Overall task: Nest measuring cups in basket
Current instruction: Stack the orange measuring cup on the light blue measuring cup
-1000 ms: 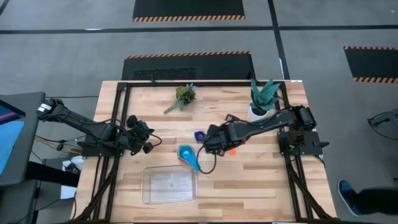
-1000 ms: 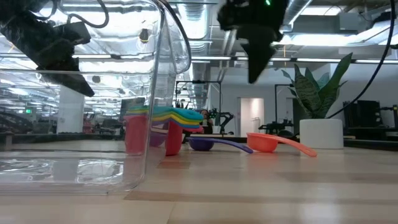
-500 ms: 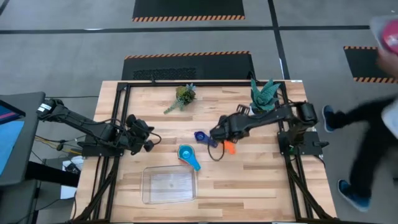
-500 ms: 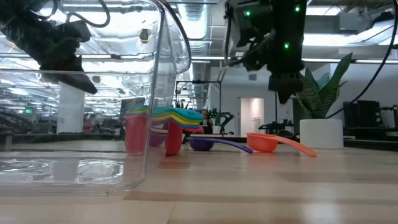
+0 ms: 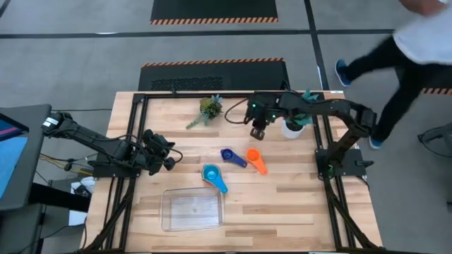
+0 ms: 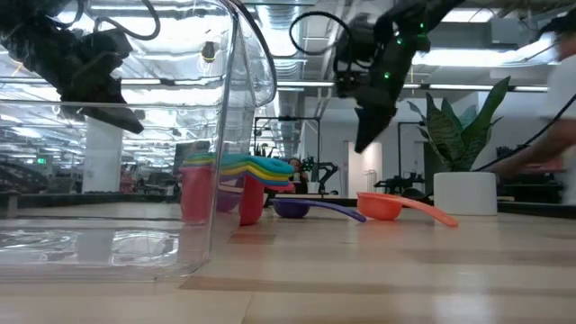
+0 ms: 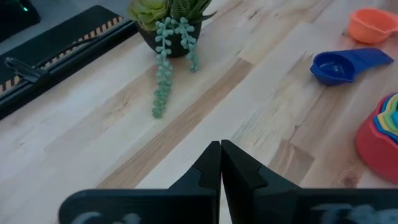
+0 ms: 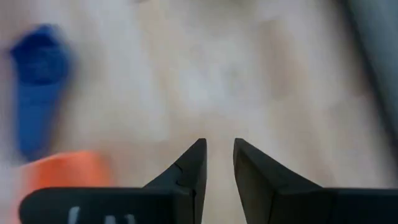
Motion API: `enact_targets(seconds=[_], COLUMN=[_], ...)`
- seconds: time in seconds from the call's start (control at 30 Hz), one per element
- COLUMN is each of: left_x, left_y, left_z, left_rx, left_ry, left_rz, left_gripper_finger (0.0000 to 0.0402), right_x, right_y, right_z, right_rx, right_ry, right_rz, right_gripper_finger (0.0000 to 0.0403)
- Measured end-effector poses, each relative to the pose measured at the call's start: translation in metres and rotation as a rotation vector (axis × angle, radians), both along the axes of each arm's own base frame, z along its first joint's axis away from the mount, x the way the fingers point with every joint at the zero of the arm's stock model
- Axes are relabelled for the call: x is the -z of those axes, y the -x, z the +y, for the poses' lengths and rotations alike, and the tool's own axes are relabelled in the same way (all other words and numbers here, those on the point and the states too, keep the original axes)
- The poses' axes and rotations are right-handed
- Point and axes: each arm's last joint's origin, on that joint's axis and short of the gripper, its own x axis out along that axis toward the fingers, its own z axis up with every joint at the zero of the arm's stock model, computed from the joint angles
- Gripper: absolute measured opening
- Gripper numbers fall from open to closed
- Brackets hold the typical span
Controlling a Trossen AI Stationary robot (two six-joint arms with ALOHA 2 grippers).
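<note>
A stack of nested measuring cups [image 5: 210, 173], red at the bottom [image 6: 243, 184], stands on the table beyond the clear basket [image 5: 192, 210]. Its light blue handle points toward the basket. A dark blue cup [image 5: 227, 155] and an orange cup [image 5: 253, 154] lie on the wood to the stack's right, each resting on its base. My right gripper [image 5: 258, 131] hangs above the table's far middle, open with a narrow gap and nothing between its fingers [image 8: 217, 149]. My left gripper [image 5: 167, 159] stays at the table's left, shut and touching nothing [image 7: 219, 149].
A small trailing plant [image 5: 208, 109] stands at the far middle. A taller plant in a white pot [image 5: 298, 116] stands at the far right, close to my right arm. A person [image 5: 395, 42] walks past beyond the table's right far corner.
My right gripper has swung from above the orange cup toward the table's far edge, tipping further downward, its gap unchanged. The cups have kept their places. A person has walked along the table's right side toward the far end.
</note>
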Motion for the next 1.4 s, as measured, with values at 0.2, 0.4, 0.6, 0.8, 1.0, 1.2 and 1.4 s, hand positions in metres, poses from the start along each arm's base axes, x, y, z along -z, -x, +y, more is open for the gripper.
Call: enact_targets(seconds=[0.2, 0.4, 0.6, 0.8, 1.0, 1.2, 1.4], left_x=[0.0, 0.0, 0.0, 0.0, 0.0, 0.0, 0.0], left_y=[0.0, 0.0, 0.0, 0.0, 0.0, 0.0, 0.0], left_z=[0.0, 0.0, 0.0, 0.0, 0.0, 0.0, 0.0], left_rx=[0.003, 0.002, 0.0, -0.004, -0.004, -0.001, 0.0], left_ry=[-0.003, -0.003, -0.002, 0.003, 0.003, 0.009, 0.011], left_rz=[0.003, 0.002, 0.001, -0.004, -0.003, -0.001, 0.0], left_gripper_finger=[0.0, 0.0, 0.0, 0.0, 0.0, 0.0, 0.0], right_x=[0.025, 0.044, 0.042, 0.042, 0.042, 0.048, 0.063], right_y=[0.016, 0.016, 0.006, 0.0, -0.004, -0.007, -0.013], right_z=[0.002, 0.021, 0.033, 0.052, 0.066, 0.079, 0.081], right_rx=[0.084, 0.048, -0.014, -0.085, -0.134, -0.174, -0.17], right_ry=[-0.121, -0.126, -0.101, -0.109, -0.108, -0.113, -0.093], right_rz=[0.094, 0.114, 0.061, 0.042, 0.045, 0.071, 0.115], right_gripper_finger=[0.0102, 0.0102, 0.0105, 0.0131, 0.0183, 0.0224, 0.0228])
